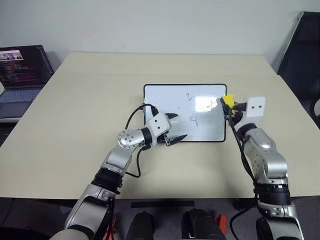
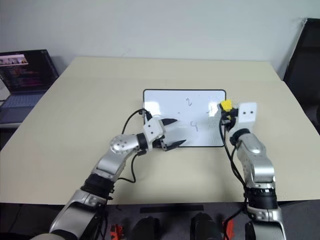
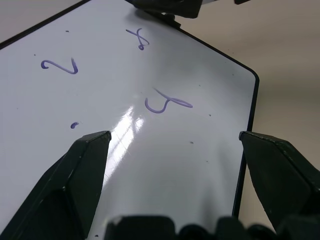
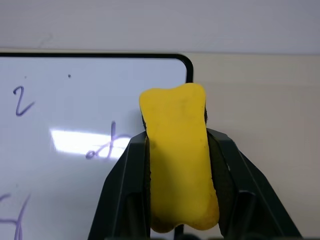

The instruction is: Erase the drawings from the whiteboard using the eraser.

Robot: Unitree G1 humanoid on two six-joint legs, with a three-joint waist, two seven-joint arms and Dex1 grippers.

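The beige table [image 1: 75, 125] carries one whiteboard [image 1: 165, 97], which lies a little past the middle of the table toward 12 o'clock, and at the table's 10 o'clock edge there is one open laptop [image 1: 22, 75]. The task is, as I judge it, only at its beginning: nothing on the board looks wiped, and all the drawings [image 3: 150, 85] are complete. I count four of them: a curl like a "2" [image 3: 60, 66] at about 12 o'clock on the board, a cross [image 4: 102, 147] at 2 o'clock near the right short side, a loop like a "4" [image 3: 165, 102] near the centre toward 5 o'clock, and one small dot [image 3: 74, 125]. There is one eraser [image 4: 180, 155], a yellow block, and it sits just outside the board's right edge at 3 o'clock, close to the cross but not yet on the white surface as far as I can see. The right gripper [image 4: 180, 180] has its two fingers closed tight on the eraser, pinching its sides. The left gripper [image 1: 172, 128] hangs over the board's lower left part at 7 o'clock, its fingers spread wide and holding nothing. What is left is the whole wiping of four marks.
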